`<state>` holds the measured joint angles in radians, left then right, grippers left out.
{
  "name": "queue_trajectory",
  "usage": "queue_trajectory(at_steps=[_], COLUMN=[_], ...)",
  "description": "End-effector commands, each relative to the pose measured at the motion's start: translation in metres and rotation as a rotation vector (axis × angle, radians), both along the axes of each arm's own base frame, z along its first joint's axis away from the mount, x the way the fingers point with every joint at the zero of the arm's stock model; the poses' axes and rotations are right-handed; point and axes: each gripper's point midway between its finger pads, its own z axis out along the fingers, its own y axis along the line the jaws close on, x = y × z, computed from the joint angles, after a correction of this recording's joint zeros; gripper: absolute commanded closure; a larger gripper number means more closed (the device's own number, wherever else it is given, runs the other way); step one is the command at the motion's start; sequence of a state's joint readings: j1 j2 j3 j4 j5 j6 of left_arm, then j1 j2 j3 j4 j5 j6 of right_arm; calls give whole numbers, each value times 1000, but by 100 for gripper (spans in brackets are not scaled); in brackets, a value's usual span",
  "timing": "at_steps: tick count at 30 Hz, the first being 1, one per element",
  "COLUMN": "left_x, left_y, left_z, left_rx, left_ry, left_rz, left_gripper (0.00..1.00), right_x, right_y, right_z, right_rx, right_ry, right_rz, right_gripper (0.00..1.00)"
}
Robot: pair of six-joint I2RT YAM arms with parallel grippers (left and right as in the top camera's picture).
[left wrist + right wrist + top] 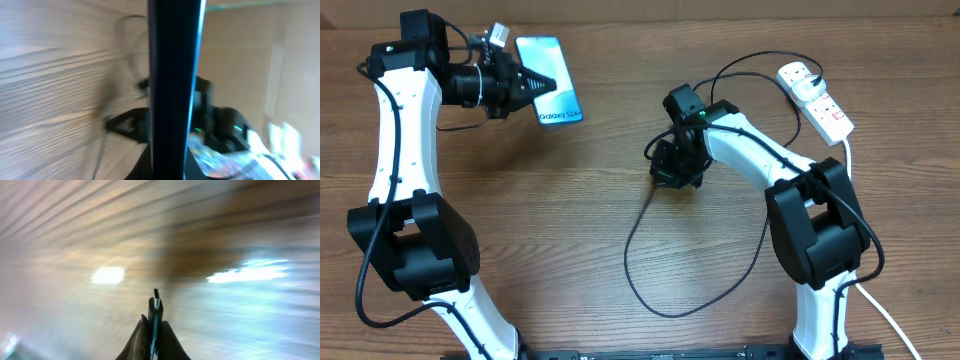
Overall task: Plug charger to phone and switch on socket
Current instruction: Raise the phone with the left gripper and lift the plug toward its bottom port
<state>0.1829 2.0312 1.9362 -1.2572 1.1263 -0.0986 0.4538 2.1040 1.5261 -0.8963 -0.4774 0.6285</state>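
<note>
The phone (541, 57), with a turquoise screen and "Galaxy S24" text, is at the far left, clamped by my left gripper (546, 85), which is shut on its side. In the left wrist view the phone (172, 75) stands edge-on as a dark vertical bar between the fingers (169, 167). My right gripper (676, 170) is at mid-table, well right of the phone, shut on the charger's black connector (156, 305), whose tip sticks out past the fingers (155, 327). The charger's thin black cable (630, 250) loops across the table. The white socket (817, 100) lies at the far right.
A thick white cord (880, 310) runs from the socket down the right edge. The black cable's loops lie in front of and behind the right arm. The wooden table (550, 230) spans the view. Both wrist views are blurred.
</note>
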Motion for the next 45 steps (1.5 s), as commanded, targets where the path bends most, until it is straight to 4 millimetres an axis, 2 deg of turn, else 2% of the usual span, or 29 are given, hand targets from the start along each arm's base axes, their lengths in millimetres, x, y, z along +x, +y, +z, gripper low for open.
queue_trajectory(at_steps=[1,3,5,7,13,21,31,39,45], left_x=[-12,-15,-15,-16,-22,-30,-30,-31,-34], left_y=[-22,-23,-23,-26,-44,-68,-69,-71,-79], left_z=[68,79,79,79,78,78,78,78,78], left_rx=[-343,-408,-414,-417,-424,-431,-435,-436,-437], left_ry=[-203,-205,-182,-171,-143,-112,-95,-88,-85], left_rz=[-126,-135,-130,-133,-170,-224,-224,-225,-246], left_gripper=[96,96,96,96,96,96,96,96,96], right_x=[-18,-43,-55,-63,-71,-69,-43,-42,-42], right_y=[47,56,56,54,54,56,61,62,62], right_z=[124,184,214,233,254,261,256,255,255], right_rx=[505,739,841,883,945,979,877,876,877], right_ry=[-166,-270,-340,-396,-439,-472,-477,-455,-454], right_rz=[281,437,510,551,585,604,495,478,477], right_gripper=[96,96,96,96,96,96,96,96,96])
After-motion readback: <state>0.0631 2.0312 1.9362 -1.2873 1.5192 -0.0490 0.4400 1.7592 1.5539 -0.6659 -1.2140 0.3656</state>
